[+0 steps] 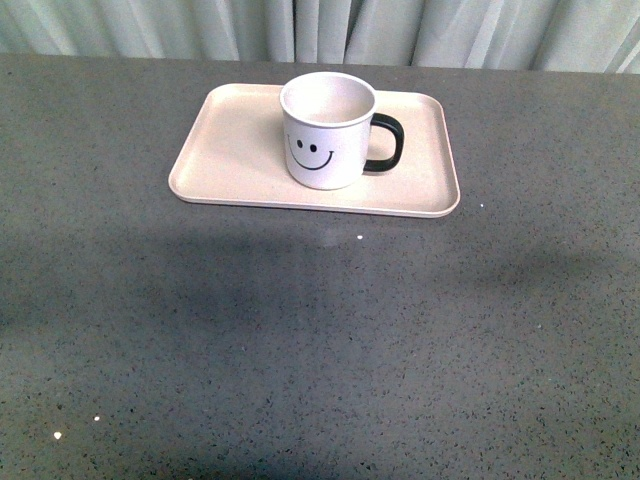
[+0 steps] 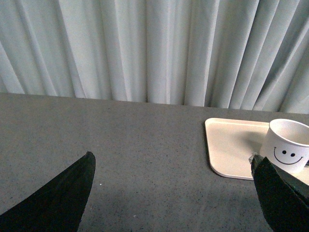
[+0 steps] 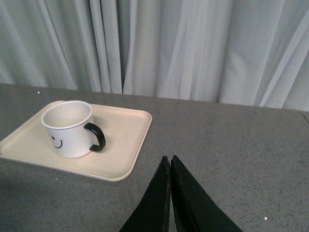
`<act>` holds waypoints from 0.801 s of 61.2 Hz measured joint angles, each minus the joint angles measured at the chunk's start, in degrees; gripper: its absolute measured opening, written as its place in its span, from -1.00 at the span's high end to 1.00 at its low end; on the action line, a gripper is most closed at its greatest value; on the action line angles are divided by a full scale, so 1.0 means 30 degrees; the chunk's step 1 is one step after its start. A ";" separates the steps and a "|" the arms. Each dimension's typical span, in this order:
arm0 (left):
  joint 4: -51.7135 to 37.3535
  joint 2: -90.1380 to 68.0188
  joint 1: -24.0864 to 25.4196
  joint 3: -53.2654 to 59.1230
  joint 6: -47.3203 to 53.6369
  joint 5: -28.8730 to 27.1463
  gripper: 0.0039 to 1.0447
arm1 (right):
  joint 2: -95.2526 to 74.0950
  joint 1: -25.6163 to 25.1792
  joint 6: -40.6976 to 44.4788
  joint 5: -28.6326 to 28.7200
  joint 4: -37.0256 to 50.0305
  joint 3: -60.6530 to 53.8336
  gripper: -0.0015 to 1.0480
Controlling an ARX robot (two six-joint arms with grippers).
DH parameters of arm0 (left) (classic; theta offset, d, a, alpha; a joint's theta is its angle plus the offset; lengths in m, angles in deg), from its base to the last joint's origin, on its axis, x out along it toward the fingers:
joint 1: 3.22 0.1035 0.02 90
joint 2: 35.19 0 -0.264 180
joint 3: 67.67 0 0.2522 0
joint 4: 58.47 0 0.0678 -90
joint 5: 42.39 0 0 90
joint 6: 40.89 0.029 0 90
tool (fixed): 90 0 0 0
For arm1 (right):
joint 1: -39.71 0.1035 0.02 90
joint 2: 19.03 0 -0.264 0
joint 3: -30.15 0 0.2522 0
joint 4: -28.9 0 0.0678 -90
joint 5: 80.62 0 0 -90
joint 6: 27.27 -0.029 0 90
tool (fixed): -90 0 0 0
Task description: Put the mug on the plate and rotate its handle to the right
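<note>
The white mug (image 1: 327,130) with a black smiley face stands upright on the pale beige plate (image 1: 235,150), near its middle. Its black handle (image 1: 387,143) points to the right in the front view. Neither arm shows in the front view. In the left wrist view my left gripper (image 2: 171,166) is open, well off to the side of the plate (image 2: 231,145), with the mug (image 2: 287,147) beyond one fingertip (image 2: 270,186). Seen from the right wrist, my right gripper (image 3: 170,158) is shut on nothing, over bare table beside the plate (image 3: 123,140), and the mug (image 3: 70,128) and handle (image 3: 96,137) stand apart from it.
The grey speckled table (image 1: 320,340) stretches from the plate to the near edge. A pale pleated curtain (image 1: 320,30) hangs along the table's far edge. Nothing else stands on the table in these views.
</note>
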 joint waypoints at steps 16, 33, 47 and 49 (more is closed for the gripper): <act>0.0000 0.0000 0.0000 0.0000 0.0000 0.0000 -0.83 | 0.5238 0.0000 0.0000 0.0007 -0.4495 -0.0357 0.97; 0.0000 0.0000 0.0000 0.0000 0.0000 0.0000 -0.83 | 0.8400 0.0000 0.0000 0.0000 -0.7439 -0.0372 0.97; 0.0000 0.0000 0.0000 0.0000 0.0000 0.0000 -0.83 | 1.0921 0.0000 0.0000 0.0007 -0.9850 -0.0372 0.97; 0.0000 0.0000 0.0000 0.0000 0.0000 0.0000 -0.83 | 1.1234 0.0000 0.0000 0.0007 -1.0156 -0.0372 0.97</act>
